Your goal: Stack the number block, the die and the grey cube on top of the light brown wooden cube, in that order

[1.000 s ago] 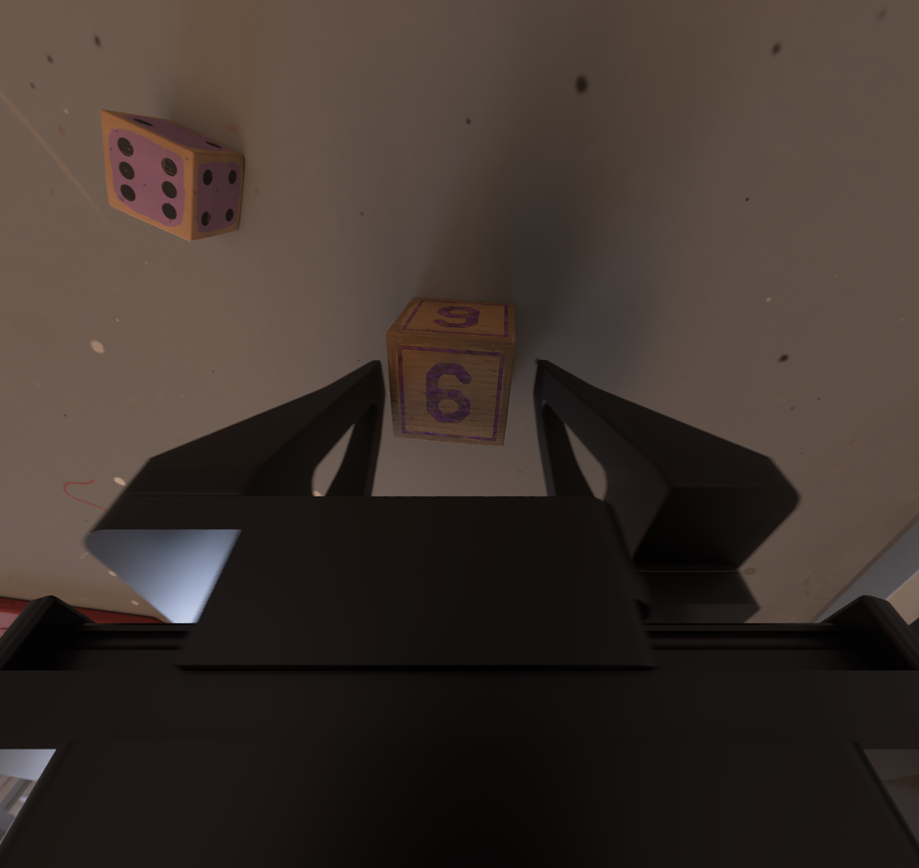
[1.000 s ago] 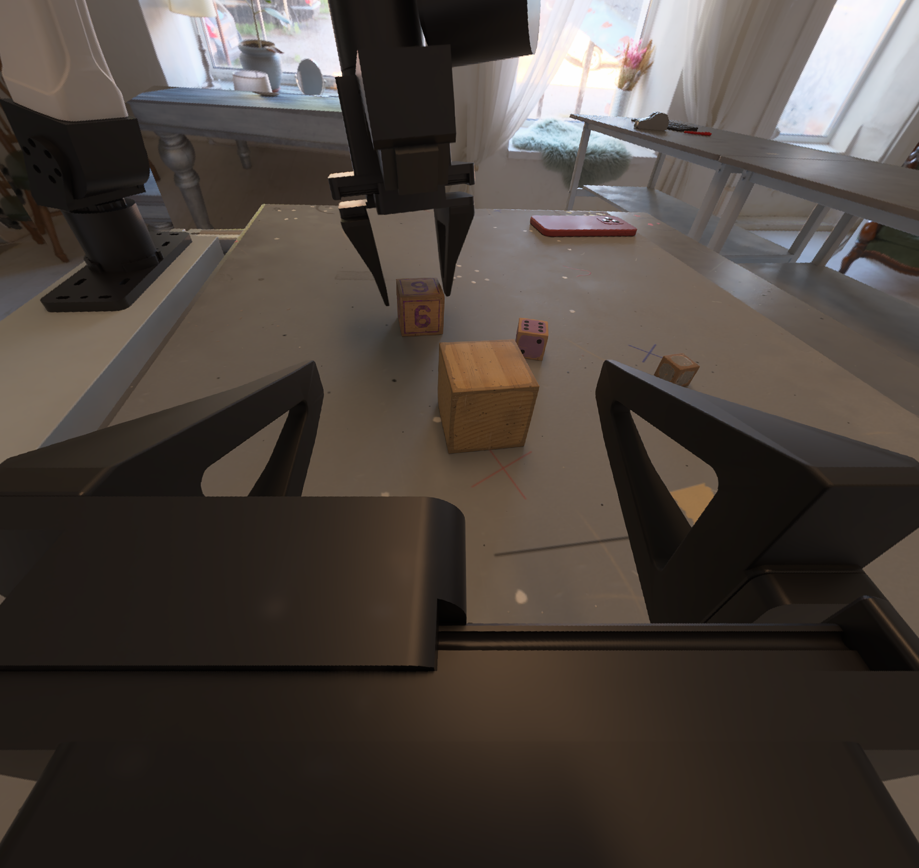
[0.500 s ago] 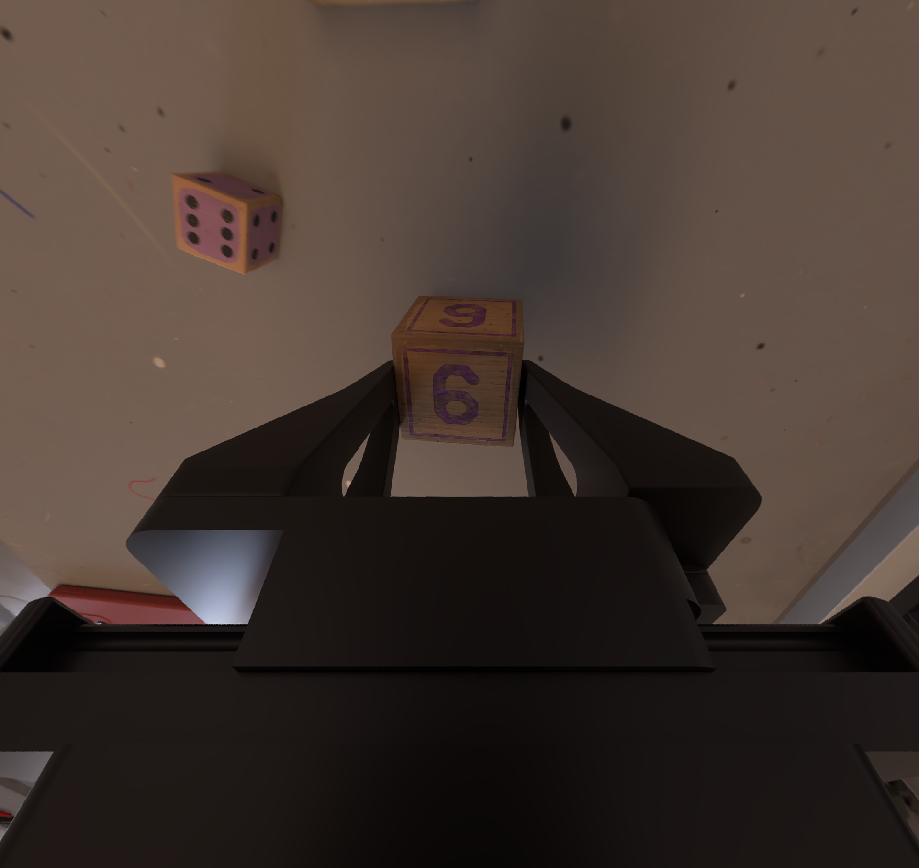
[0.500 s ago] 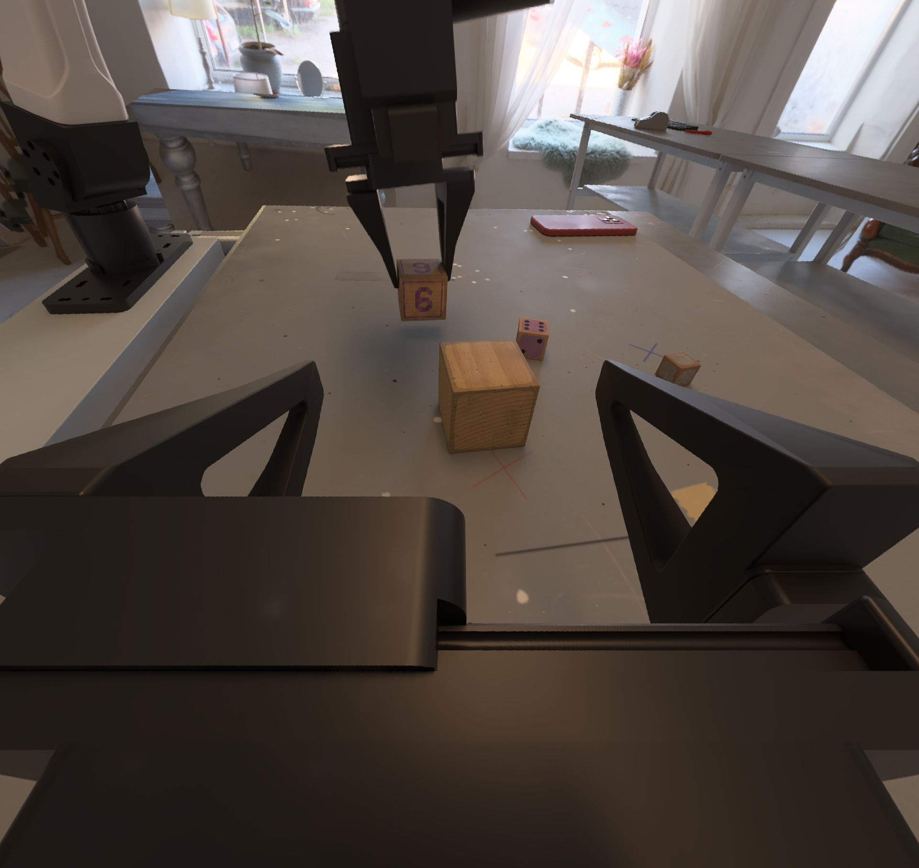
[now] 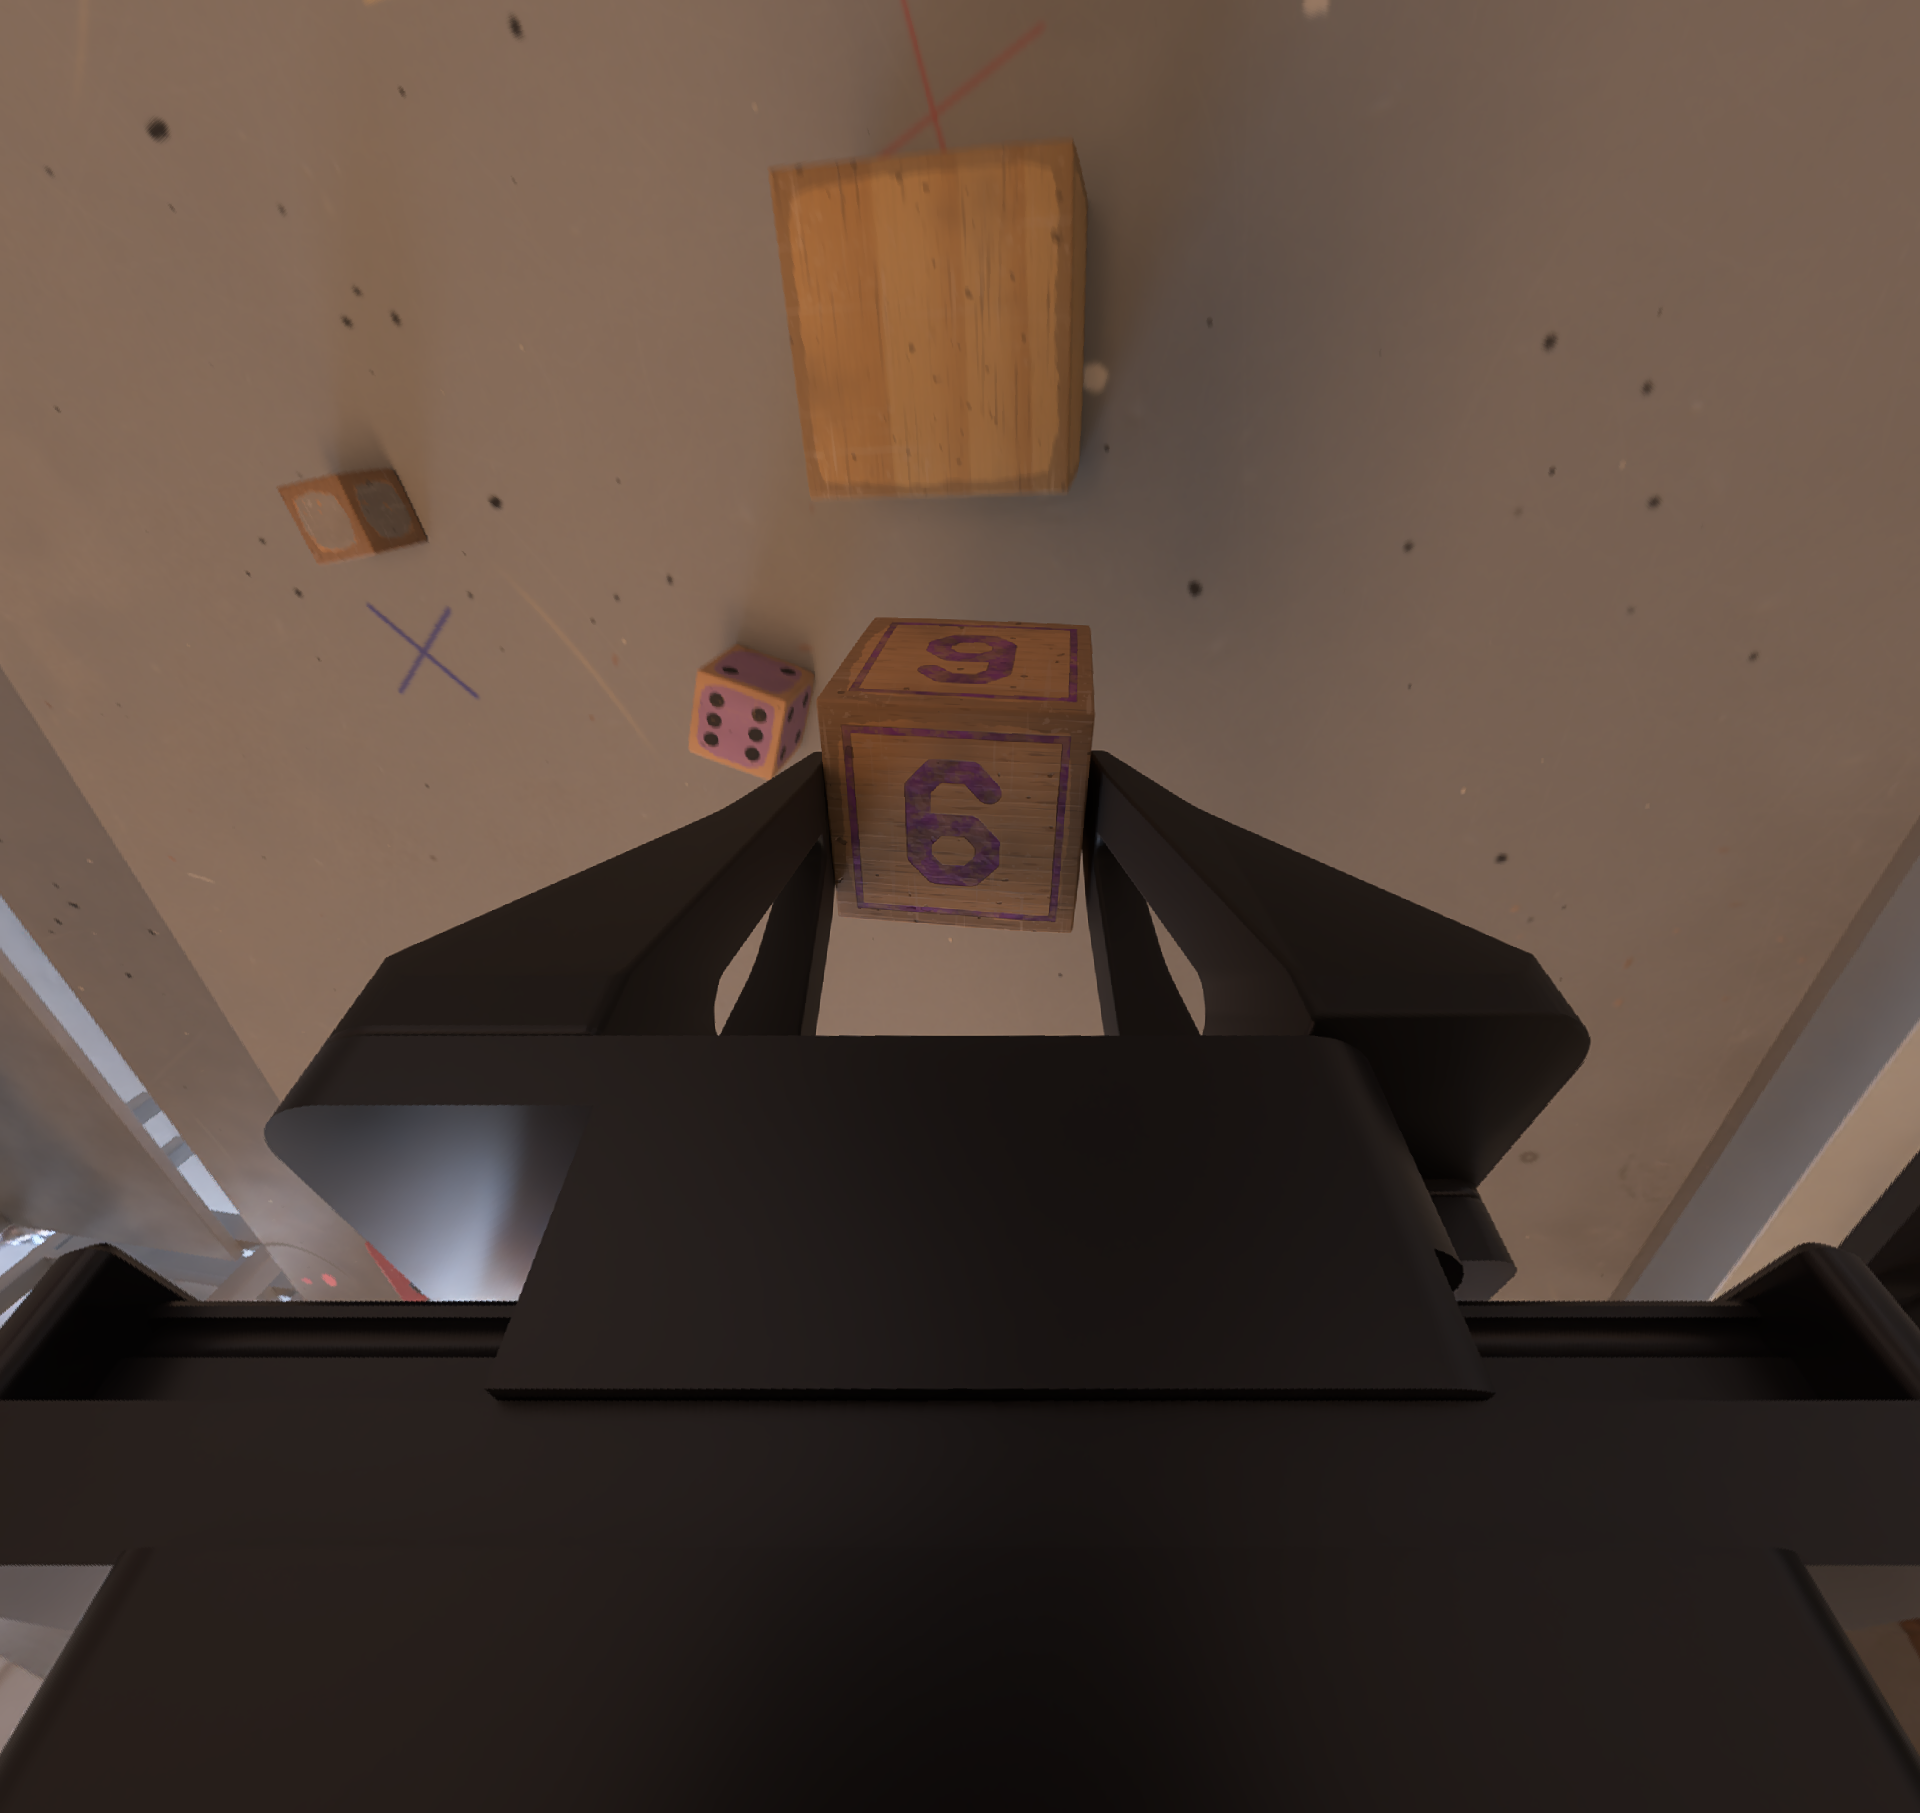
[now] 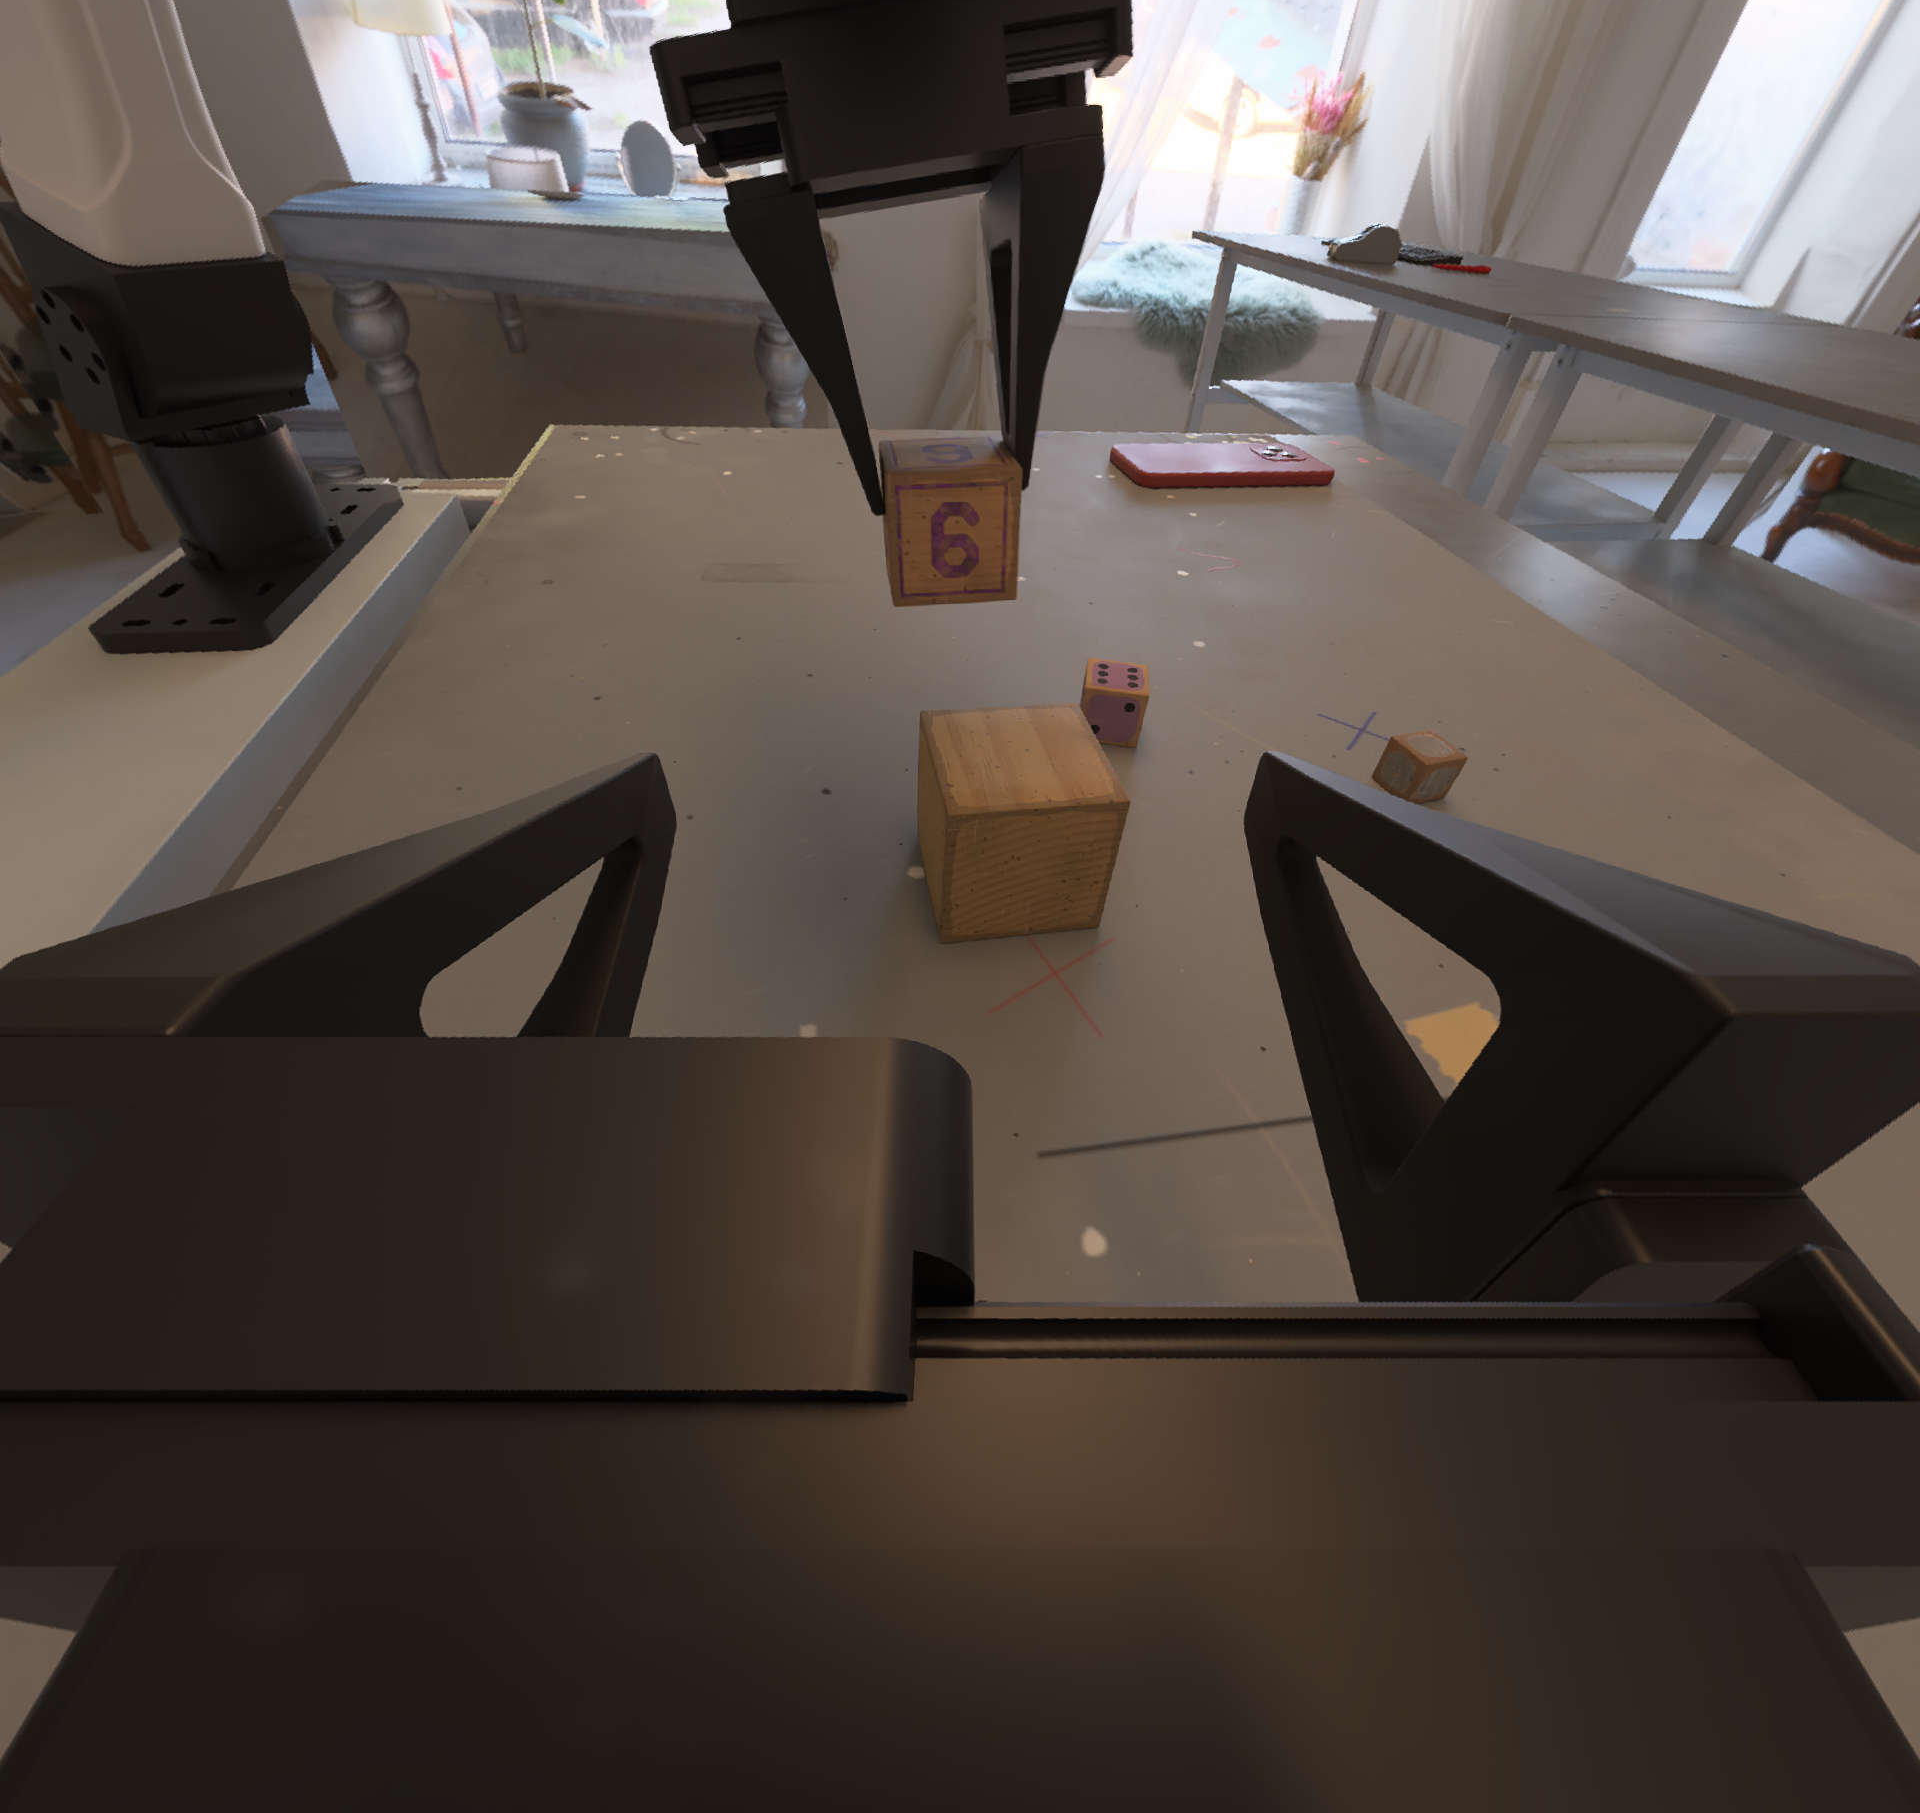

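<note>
While my left pincer (image 6: pixel 951 490) hung above the tabletop (image 6: pixel 644 683), it held the number block (image 5: pixel 956 776) clamped between its two fingers, which pressed on the block's opposite side faces near its upper edge. The block was in the air, level, clear of the surface. Ahead of that pincer and lower down sat the light brown wooden cube (image 5: pixel 930 319), flat on the tabletop with nothing on it. The die (image 5: pixel 750 711) rested just off to one side below the block, and the grey cube (image 5: pixel 353 514) lay farther out on that same side. My right pincer (image 6: pixel 961 932) waited well back from the cubes, its fingers spread wide and empty. I judged the block to be light, stiff wood with smooth faces, so a grip on two flat parallel sides suited it. Held only near its top, it could have slipped or swung, so I reckoned on setting it down squarely.
</note>
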